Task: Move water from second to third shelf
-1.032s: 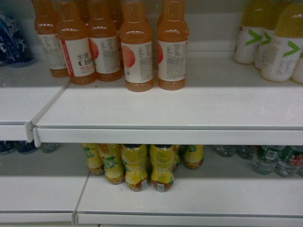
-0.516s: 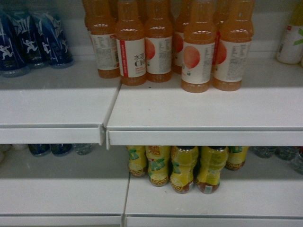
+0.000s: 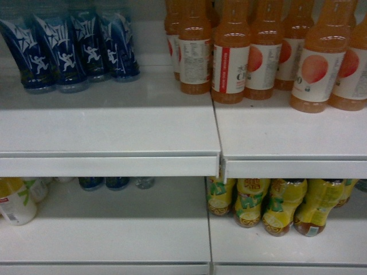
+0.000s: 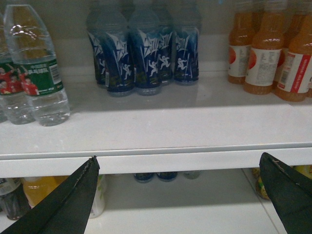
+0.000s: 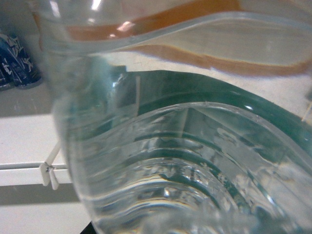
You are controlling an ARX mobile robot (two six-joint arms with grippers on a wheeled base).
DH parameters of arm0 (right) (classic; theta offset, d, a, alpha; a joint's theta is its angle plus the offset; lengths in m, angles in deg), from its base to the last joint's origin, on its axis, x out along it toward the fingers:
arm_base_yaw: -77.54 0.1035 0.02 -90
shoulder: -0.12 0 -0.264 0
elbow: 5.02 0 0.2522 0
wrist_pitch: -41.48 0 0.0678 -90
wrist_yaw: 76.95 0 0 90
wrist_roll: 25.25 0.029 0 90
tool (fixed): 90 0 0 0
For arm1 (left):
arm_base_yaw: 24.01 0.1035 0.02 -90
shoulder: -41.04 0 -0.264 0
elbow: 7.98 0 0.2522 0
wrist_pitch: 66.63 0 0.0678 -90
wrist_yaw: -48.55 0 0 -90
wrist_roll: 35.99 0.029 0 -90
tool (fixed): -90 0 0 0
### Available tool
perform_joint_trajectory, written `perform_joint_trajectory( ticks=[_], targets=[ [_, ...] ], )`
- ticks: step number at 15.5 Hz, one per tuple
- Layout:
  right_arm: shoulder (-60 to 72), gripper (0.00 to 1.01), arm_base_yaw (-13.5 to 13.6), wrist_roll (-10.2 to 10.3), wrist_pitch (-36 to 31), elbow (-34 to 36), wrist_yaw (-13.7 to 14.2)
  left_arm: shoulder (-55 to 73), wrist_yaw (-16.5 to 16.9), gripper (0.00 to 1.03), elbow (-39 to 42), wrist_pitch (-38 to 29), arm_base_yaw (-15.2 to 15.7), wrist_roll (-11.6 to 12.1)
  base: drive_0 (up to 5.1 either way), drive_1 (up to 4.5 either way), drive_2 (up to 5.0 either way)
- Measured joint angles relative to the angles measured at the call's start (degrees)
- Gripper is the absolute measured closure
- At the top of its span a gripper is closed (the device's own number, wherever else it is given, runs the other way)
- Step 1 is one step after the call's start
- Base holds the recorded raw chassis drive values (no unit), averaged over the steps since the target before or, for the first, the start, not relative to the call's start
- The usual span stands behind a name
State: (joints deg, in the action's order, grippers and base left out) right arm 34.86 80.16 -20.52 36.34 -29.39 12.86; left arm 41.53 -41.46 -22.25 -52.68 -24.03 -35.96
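A clear ribbed water bottle (image 5: pixel 185 146) with a green label fills the right wrist view, pressed close to the camera. My right gripper is shut on it, and only a dark sliver of one finger (image 5: pixel 88 230) shows at the bottom edge. More water bottles (image 4: pixel 41 73) with green labels and red-shirted athletes stand at the far left of the upper shelf (image 4: pixel 161 126) in the left wrist view. My left gripper (image 4: pixel 179 161) is open and empty in front of that shelf's front edge. Neither gripper shows in the head view.
Dark blue bottles (image 3: pixel 69 51) and orange juice bottles (image 3: pixel 258 51) stand on the upper shelf (image 3: pixel 109 126). Yellow tea bottles (image 3: pixel 281 206) and a white-labelled bottle (image 3: pixel 17 203) stand on the shelf below. A seam (image 3: pixel 219 154) splits the shelf boards.
The head view has swung left: the orange and yellow bottles slid rightward in the picture, and the dark blue bottles came fully into view at the upper left.
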Motion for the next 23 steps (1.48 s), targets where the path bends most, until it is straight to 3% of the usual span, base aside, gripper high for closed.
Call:
perform_joint_trajectory(
  ticks=[23],
  targets=[
    [0.0, 0.61, 0.0, 0.0, 0.1, 0.0, 0.0, 0.0, 0.0, 0.05, 0.0, 0.0, 0.0, 0.0, -5.0, 2.44, 2.4]
  ],
)
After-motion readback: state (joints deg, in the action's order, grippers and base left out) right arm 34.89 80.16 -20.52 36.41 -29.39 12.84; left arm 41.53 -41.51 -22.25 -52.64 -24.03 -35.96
